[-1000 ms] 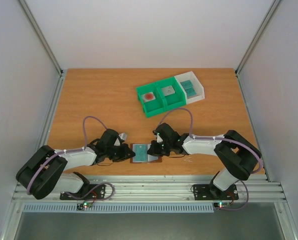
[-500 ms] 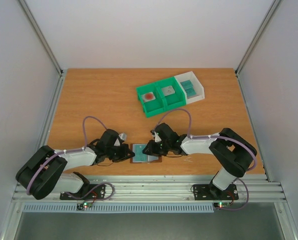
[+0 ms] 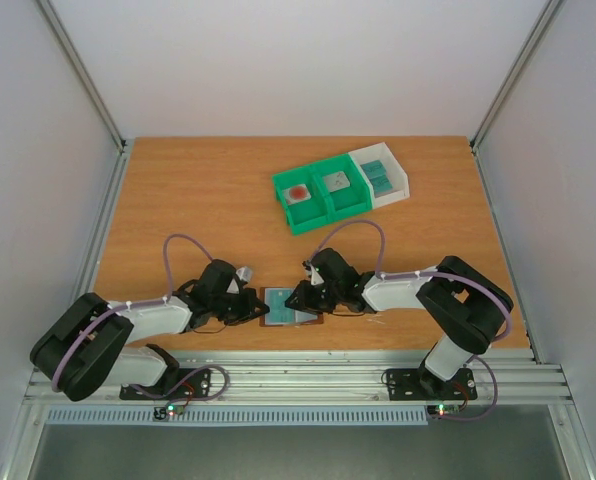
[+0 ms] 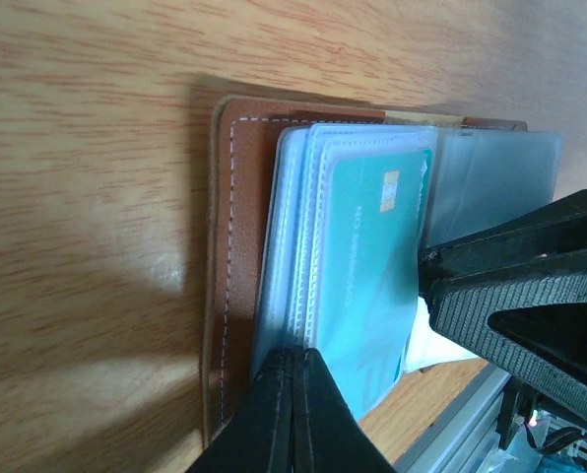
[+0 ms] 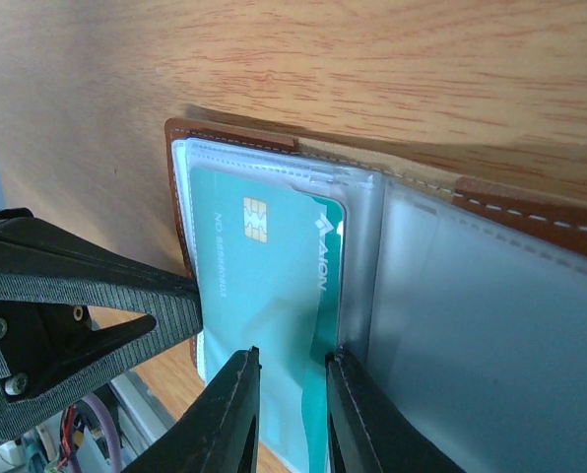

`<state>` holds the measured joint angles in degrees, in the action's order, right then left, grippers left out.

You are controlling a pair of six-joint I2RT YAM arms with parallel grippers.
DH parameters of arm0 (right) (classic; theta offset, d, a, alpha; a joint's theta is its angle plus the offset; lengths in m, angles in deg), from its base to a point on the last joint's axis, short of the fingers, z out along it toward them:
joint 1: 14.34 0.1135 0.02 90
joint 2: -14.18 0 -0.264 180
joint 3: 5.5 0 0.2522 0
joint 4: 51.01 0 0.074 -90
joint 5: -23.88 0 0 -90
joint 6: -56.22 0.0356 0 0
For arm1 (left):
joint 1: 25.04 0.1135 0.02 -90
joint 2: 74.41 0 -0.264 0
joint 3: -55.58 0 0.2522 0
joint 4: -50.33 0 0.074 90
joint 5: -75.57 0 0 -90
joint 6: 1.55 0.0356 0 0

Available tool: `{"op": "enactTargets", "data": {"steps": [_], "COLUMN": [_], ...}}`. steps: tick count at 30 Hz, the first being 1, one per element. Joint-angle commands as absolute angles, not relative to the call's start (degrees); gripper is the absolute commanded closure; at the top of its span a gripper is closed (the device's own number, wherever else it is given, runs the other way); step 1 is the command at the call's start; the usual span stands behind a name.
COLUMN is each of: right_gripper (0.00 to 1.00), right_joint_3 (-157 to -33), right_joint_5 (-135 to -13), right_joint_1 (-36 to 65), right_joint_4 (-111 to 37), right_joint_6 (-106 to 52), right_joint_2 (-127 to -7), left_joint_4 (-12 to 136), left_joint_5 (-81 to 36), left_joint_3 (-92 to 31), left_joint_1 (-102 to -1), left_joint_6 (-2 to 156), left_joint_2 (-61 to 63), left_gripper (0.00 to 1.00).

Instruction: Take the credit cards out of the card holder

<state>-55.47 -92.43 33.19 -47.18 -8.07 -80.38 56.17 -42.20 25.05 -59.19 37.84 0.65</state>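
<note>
card holder [image 3: 291,306] lies open flat near the table's [image 3: 198,200] front edge, between both arms. left gripper [image 4: 293,363] is pinched fully closed, tips on its left edge. right gripper [image 5: 292,372] is cracked slightly open, fingers straddling the teal credit card [image 5: 264,286] sitting in the holder

Brown leather card holder [image 3: 310,319] lies open and flat near the front edge of the wooden counter [image 3: 178,200], with a teal plastic credit card [image 3: 279,305] tucked inside.
White stitching runs round the holder's edge. A stack of clear plastic sleeves is fanned over one panel, and a frosted grey-blue pocket covers the other. The card sits in the top sleeve, face up, showing its gold chip and white lettering. More teal rectangles, seemingly cards too, lie in a white bin [image 3: 402,186] well apart at the back.
</note>
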Motion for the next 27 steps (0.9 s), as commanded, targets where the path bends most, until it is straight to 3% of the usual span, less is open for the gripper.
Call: {"op": "enactTargets", "data": {"steps": [1, 15, 21, 27], "right_gripper": [0.79, 0.78, 0.85, 0.99], "right_joint_3": [-54.87, -55.97, -55.13, -54.62], "right_joint_5": [-90.01, -91.35, -93.51, -94.63], "right_joint_1": [33.30, 33.30, 33.29, 33.09], "right_joint_4": [-46.39, -45.17, -49.26, -50.94], "right_joint_6": [-7.74, -9.78, -8.61, -8.95], "right_joint_2": [-79.76, -79.41, -80.98, -81.03], "left_joint_4": [60.05, 60.00, 59.88, 61.69], "left_joint_5": [-38.79, -38.25, -38.01, -37.53], "left_joint_3": [27.49, 27.59, 27.41, 25.81], "left_joint_1": [-59.41, -59.76, -60.02, -60.20], "left_joint_6": [37.41, 36.86, 36.60, 37.06], "left_joint_2": [1.36, 1.41, 1.17, 1.28], "left_gripper": [1.00, 1.00, 0.99, 0.99]}}
